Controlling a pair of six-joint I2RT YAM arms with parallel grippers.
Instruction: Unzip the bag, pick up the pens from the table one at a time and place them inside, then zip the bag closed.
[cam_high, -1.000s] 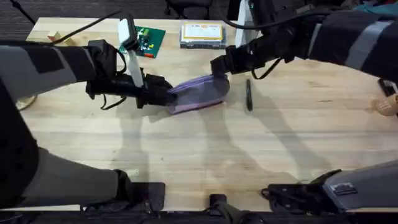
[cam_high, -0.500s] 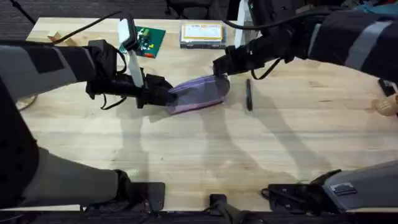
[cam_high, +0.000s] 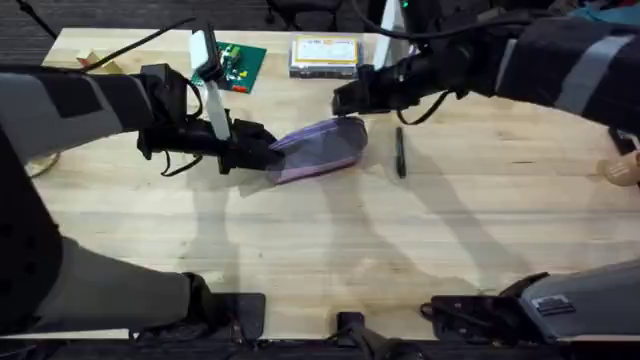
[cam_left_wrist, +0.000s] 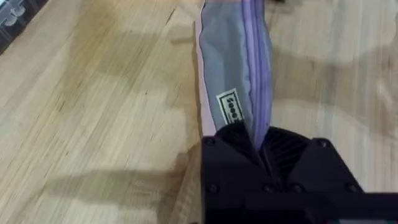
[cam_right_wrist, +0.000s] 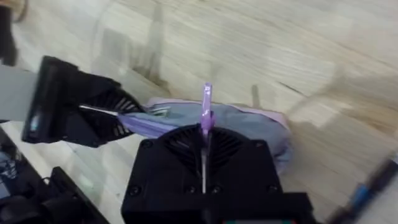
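Bag: the lavender bag (cam_high: 318, 150) lies mid-tabletop (cam_high: 300, 250), stretched between both claws.
Left claw: the left claw (cam_high: 268, 153) is clamped on the bag's left end, beside its small label (cam_left_wrist: 229, 107).
Right claw: the right claw (cam_high: 340, 100) is pinched closed on the purple zipper pull (cam_right_wrist: 206, 112) at the bag's far right end.
Pen: a black pen (cam_high: 400, 152) lies just right of the bag, apart from it.
Around: a clear box (cam_high: 325, 55) and a green circuit board (cam_high: 236, 65) sit behind, near the far edge.
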